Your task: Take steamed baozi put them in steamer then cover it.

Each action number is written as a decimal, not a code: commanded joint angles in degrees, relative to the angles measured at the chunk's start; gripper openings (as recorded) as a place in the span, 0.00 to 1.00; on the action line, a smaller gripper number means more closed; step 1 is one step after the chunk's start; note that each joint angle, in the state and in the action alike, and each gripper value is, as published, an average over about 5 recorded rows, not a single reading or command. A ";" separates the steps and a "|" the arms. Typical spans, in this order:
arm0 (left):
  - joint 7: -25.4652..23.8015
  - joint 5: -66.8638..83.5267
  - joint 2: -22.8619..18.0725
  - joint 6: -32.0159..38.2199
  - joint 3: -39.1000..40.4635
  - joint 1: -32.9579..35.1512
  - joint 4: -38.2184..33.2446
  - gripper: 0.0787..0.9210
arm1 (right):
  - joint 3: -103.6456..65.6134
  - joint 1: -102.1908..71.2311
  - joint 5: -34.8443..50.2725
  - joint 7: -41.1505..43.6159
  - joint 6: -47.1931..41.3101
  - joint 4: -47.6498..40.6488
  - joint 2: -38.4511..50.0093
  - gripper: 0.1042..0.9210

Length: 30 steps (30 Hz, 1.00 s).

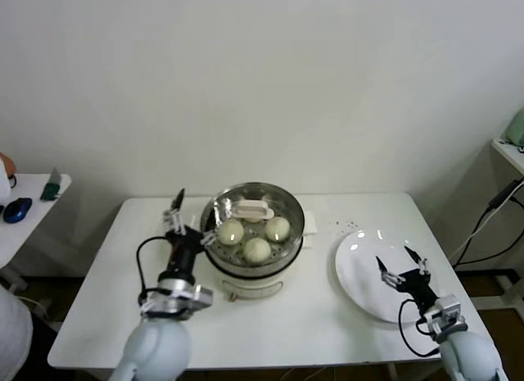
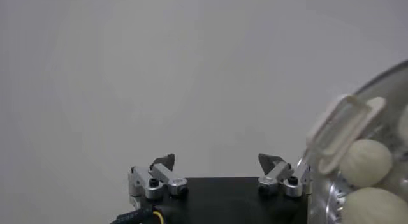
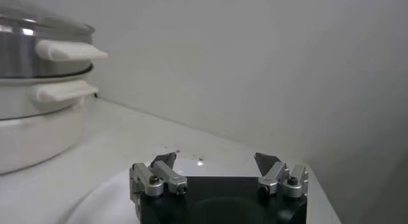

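The steamer [image 1: 291,207] stands mid-table on its white pot base [image 1: 250,280]. The glass lid, with its white handle [image 1: 252,209], lies on it. Four steamed baozi [image 1: 231,231] [image 1: 277,228] [image 1: 257,249] show through the glass. My left gripper [image 1: 195,210] is open and empty at the steamer's left rim. In the left wrist view this gripper [image 2: 218,160] has the lid handle [image 2: 341,129] and two baozi [image 2: 364,160] [image 2: 376,206] beside it. My right gripper [image 1: 397,260] hangs open and empty over the white plate [image 1: 360,283]. In the right wrist view this gripper [image 3: 215,159] is well apart from the steamer [image 3: 32,59].
The white plate [image 3: 108,193] lies bare at the table's right. A side table [image 1: 29,201] with a blue item stands at the far left. Cables [image 1: 483,233] hang past the table's right edge. A wall runs close behind the table.
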State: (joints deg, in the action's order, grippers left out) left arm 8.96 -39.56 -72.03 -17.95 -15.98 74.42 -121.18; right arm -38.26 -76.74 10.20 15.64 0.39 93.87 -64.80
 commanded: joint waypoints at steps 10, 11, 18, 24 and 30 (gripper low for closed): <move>1.70 41.92 -6.36 28.12 -20.36 15.64 9.55 0.88 | 2.47 -0.50 0.03 -1.13 4.62 3.70 -3.04 0.88; 1.46 42.64 -6.20 28.27 -20.32 15.65 9.95 0.88 | 2.48 -0.68 0.49 -1.27 4.91 3.95 -3.12 0.88; 0.67 42.94 -5.71 28.60 -20.45 15.07 11.21 0.88 | 2.37 -2.11 1.23 -0.76 5.36 4.97 -3.73 0.88; 0.06 42.99 -5.66 28.38 -20.64 14.46 11.82 0.88 | 1.77 -2.54 1.24 -0.32 5.57 4.83 -4.63 0.88; -0.75 42.43 -5.56 26.50 -20.43 13.96 11.79 0.88 | 1.14 -2.63 1.32 0.24 5.58 4.57 -4.85 0.88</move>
State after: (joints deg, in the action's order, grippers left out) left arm 9.26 -0.23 -77.20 8.15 -35.27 87.67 -110.55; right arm -36.94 -79.07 11.14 15.56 5.32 98.12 -68.95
